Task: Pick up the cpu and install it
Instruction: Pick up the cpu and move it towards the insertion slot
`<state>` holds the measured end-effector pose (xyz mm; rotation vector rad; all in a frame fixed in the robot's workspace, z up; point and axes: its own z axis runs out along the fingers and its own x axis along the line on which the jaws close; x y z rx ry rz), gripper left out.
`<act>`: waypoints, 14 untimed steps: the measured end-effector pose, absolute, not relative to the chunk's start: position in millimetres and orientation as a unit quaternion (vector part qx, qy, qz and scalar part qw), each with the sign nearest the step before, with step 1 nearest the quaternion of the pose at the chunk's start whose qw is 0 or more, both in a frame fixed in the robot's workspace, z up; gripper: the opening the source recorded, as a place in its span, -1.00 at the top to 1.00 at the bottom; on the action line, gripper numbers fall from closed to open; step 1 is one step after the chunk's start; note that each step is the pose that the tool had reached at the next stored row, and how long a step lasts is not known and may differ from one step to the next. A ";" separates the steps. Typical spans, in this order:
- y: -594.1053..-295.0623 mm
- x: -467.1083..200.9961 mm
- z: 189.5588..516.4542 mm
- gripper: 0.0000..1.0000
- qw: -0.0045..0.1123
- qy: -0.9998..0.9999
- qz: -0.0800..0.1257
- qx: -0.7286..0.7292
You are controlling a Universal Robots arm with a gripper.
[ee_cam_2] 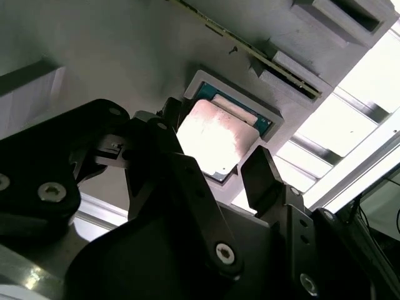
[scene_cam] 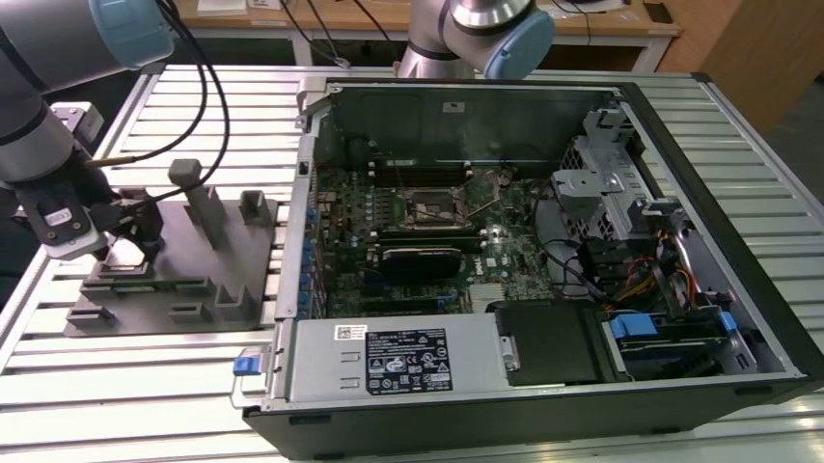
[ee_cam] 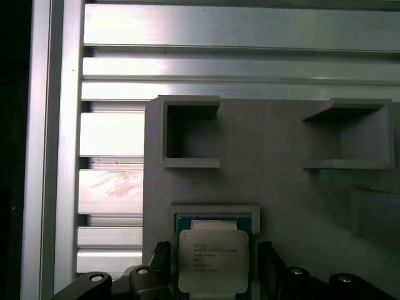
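The cpu (ee_cam: 211,253), its silvery top bearing a few lines of small dark print, lies in a recess of the grey fixture (ee_cam: 281,187). The gripper (ee_cam: 214,265) straddles it, fingers apart.

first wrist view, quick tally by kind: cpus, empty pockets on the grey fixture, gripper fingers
cpu: 1
empty pockets: 2
gripper fingers: 2
total: 5

Fixture (scene_cam: 180,265) on table (scene_cam: 129,386), exterior view's left; computer case (scene_cam: 515,241) to its right; cpu (ee_cam: 209,259) in fixture recess; hand (ee_cam: 215,267) straddling cpu, fingers apart
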<state>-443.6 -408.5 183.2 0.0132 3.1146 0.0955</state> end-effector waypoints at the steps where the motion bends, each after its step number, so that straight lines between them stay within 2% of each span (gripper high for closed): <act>1: -408.5 -443.6 183.1 -0.33 0.013 0.999 0.031 0.004; 14: -408.6 -443.5 182.2 -0.33 0.013 0.999 0.031 0.004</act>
